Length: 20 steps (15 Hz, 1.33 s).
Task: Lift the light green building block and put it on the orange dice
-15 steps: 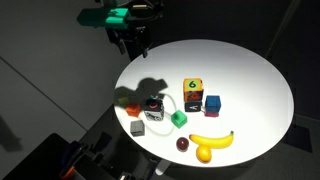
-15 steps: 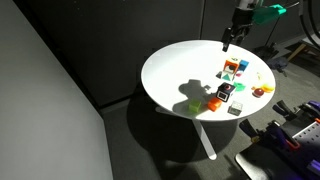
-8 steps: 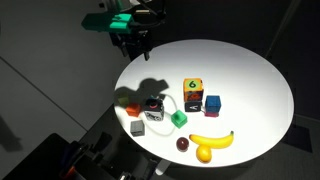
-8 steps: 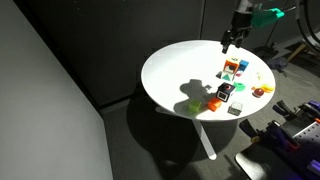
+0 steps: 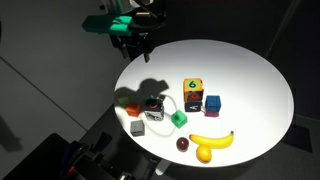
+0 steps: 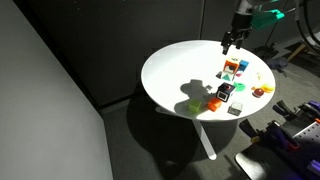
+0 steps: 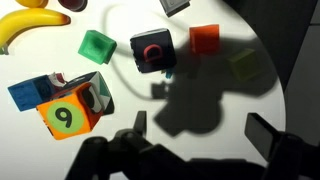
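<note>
The light green building block (image 7: 245,65) lies in the arm's shadow near the table edge; it also shows in both exterior views (image 5: 132,108) (image 6: 196,105). The orange dice (image 5: 192,89) with a green "6" face stands near the table's middle, next to a blue cube (image 5: 212,103); it also shows in the wrist view (image 7: 70,115) and in an exterior view (image 6: 232,68). My gripper (image 7: 203,130) is open and empty. It hangs high over the table's far edge (image 5: 133,42) (image 6: 230,42), well apart from both objects.
Between block and dice lie a black-and-white dice (image 7: 152,52), a small orange piece (image 7: 205,38), a bright green cube (image 7: 97,45) and a grey block (image 5: 136,128). A banana (image 5: 210,140) and a dark red ball (image 5: 183,144) lie near the round white table's (image 5: 250,70) front rim.
The gripper has shifted very slightly above the table edge. The objects on the table have not moved.
</note>
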Motion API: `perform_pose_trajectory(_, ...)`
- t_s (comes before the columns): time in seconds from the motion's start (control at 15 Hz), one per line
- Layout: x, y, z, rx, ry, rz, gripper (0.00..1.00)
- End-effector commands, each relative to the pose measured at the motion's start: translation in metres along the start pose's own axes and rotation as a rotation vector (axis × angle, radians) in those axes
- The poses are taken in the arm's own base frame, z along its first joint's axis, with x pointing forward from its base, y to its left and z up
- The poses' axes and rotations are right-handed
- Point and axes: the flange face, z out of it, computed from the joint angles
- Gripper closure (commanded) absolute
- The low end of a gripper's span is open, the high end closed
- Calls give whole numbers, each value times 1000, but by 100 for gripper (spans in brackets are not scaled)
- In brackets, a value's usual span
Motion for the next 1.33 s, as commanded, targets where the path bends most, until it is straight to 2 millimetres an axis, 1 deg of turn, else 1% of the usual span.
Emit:
perform_pose_trajectory(0.0, -1, 7, 15, -15, -10, 31, 0)
perform_pose_trajectory(0.27, -1, 8, 40, -10, -35, 18, 0)
perform_pose_trajectory(0.47, 1, 1, 59, -5, -38, -27, 0)
perform_pose_trajectory(0.8, 3, -26, 90, -6, -46, -124, 0)
perform_pose_trajectory(1.27, 6, -65, 123, -37, -84, -251, 0)
